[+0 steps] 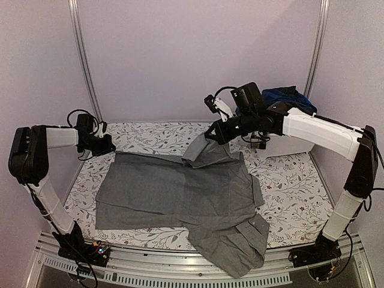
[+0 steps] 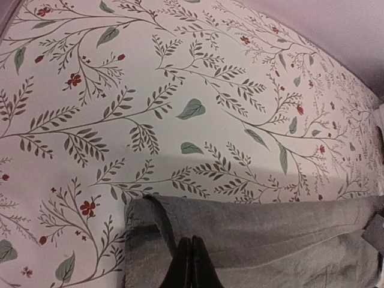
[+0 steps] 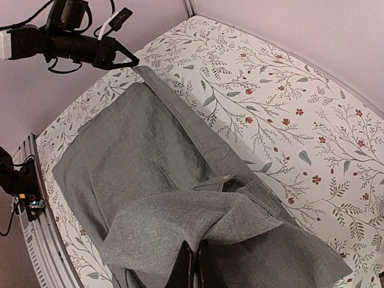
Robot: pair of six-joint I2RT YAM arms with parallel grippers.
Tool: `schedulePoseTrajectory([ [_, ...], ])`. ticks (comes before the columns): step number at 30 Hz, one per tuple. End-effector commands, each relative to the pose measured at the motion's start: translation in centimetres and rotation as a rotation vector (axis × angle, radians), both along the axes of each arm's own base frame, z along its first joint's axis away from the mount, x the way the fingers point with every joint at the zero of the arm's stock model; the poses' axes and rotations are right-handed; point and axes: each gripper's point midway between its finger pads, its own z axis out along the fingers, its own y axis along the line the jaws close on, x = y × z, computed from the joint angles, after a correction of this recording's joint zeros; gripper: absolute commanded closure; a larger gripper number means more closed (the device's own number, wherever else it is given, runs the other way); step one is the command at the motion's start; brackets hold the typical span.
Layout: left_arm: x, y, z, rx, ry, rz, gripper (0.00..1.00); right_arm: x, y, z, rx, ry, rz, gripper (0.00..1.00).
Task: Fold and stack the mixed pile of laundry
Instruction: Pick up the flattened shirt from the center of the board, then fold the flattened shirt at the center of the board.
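We see the grey shirt (image 1: 174, 192) spread mostly flat across the floral table cloth (image 1: 291, 186), filling the middle of the table. Its near-right part, where a flap pocket (image 1: 257, 228) shows, lies rumpled and reaches past the cloth's near edge.

The left gripper (image 1: 111, 146) sits at the shirt's far-left corner. In the left wrist view its fingers are pressed together with the grey hem pinched between them, and the edge beside them is rolled over on itself. The corner is held raised above the table cloth.

The right gripper (image 1: 209, 135) is at the far edge of the shirt, near the middle of the table. Its fingers are closed tight on a flap of grey fabric, which it holds lifted above the rest of the garment, so the cloth folds and drapes down from the grip.

A navy blue garment (image 1: 287, 96) lies heaped in the white bin (image 1: 287, 146) at the far right, behind the right arm and apart from the shirt.
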Motion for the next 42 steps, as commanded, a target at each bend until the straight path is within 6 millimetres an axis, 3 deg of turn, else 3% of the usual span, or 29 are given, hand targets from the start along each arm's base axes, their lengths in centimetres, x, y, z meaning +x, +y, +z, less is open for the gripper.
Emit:
schedulePoseTrajectory([
  [1,-1.1,1.4,0.5,0.044,-0.003,0.061,1.0,-3.5,0.2,-0.2,0.022,0.051,0.024,1.0],
  [8,-3.4,1.9,-2.0,0.164,0.097,0.101,1.0,-6.6,0.2,-4.9,-0.003,0.178,0.039,1.0],
  [12,-4.3,1.8,-2.4,0.218,0.126,0.109,1.0,-7.1,-0.1,-6.1,-0.034,0.204,0.026,1.0],
  [14,-4.7,0.9,-1.7,0.212,0.107,0.099,1.0,-6.7,-0.7,-5.6,-0.045,0.184,-0.004,1.0],
  [17,-5.0,0.6,-0.4,0.216,0.085,0.096,1.0,-6.1,-1.7,-3.1,-0.038,0.124,-0.04,1.0],
  [22,-5.8,0.7,-0.4,0.283,0.124,0.084,1.0,-5.6,-2.9,0.1,-0.02,0.076,-0.057,1.0],
  [29,-7.7,-0.3,-0.6,0.408,0.197,0.01,1.0,-6.3,-3.4,-0.5,-0.051,0.102,-0.041,1.0],
  [32,-8.4,-1.0,-1.2,0.418,0.228,-0.039,1.0,-7.2,-3.2,-1.4,-0.054,0.134,-0.001,1.0],
  [37,-9.3,-1.5,-3.6,0.437,0.312,-0.092,1.0,-9.3,-2.5,-5.7,-0.097,0.255,0.092,1.0],
  [39,-9.2,-1.7,-3.3,0.43,0.305,-0.09,0.99,-10.2,-2.3,-6.9,-0.103,0.289,0.123,1.0],
  [42,-8.3,-1.9,-1.0,0.413,0.223,-0.071,0.89,-11.9,-1.8,-8.2,-0.098,0.343,0.186,1.0],
])
